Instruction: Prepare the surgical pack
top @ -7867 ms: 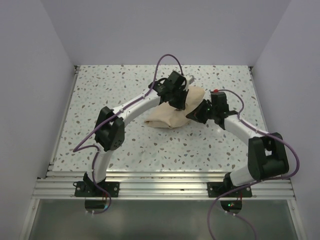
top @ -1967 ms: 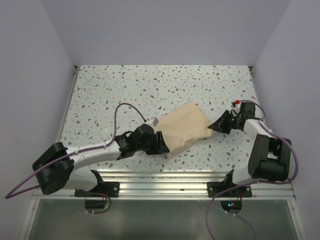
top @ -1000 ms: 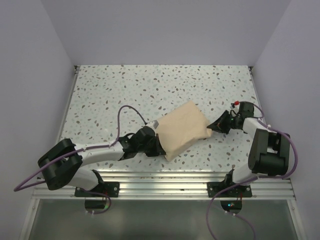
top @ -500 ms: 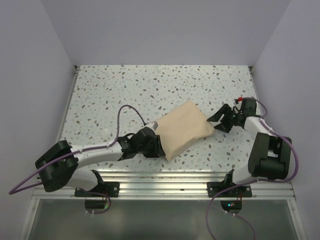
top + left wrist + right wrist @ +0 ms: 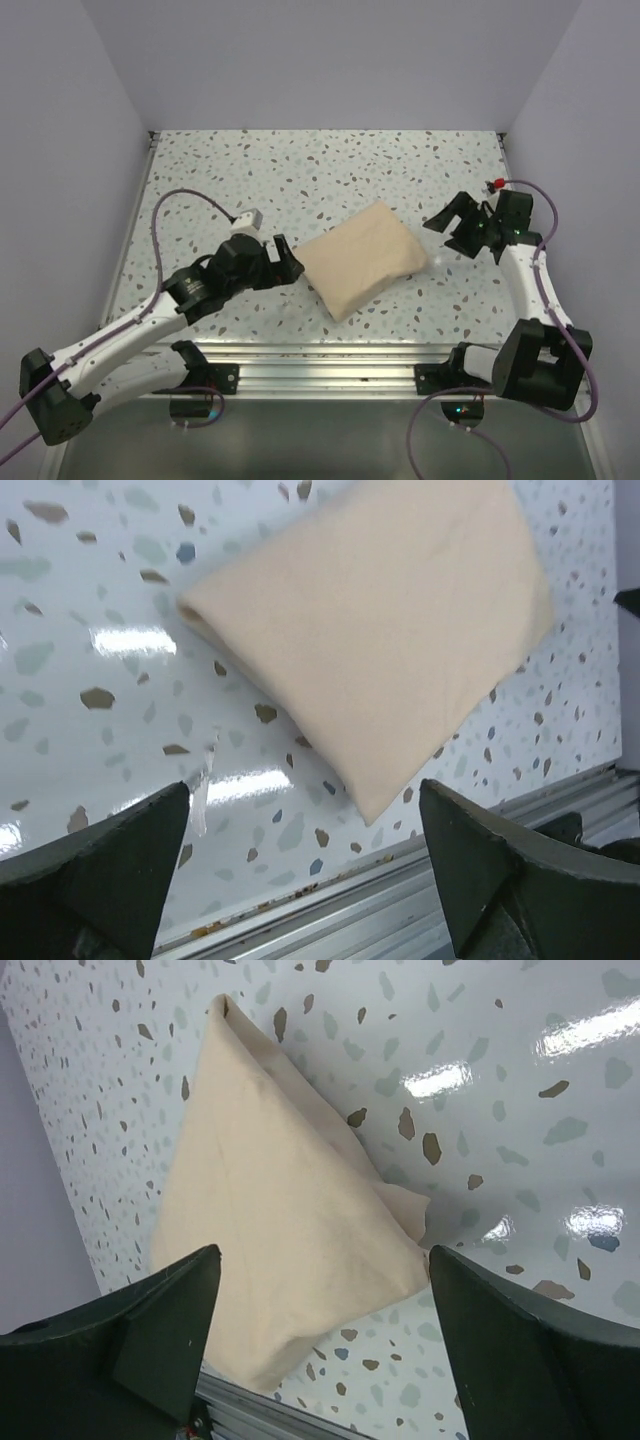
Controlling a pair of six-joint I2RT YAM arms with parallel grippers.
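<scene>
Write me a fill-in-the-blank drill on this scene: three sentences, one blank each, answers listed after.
1. The jaws of the left gripper and the right gripper are both ____.
2. The wrapped surgical pack lies on the speckled table ____ the two grippers.
3. ____ gripper touches the pack.

Missing words: open; between; Neither

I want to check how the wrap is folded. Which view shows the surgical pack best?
Top external: nearly the whole surgical pack lies unobstructed, only a bit of its left corner hidden by the left gripper. Left wrist crops its far corner at the frame's top; right wrist shows it slanted, one edge partly hidden.
</scene>
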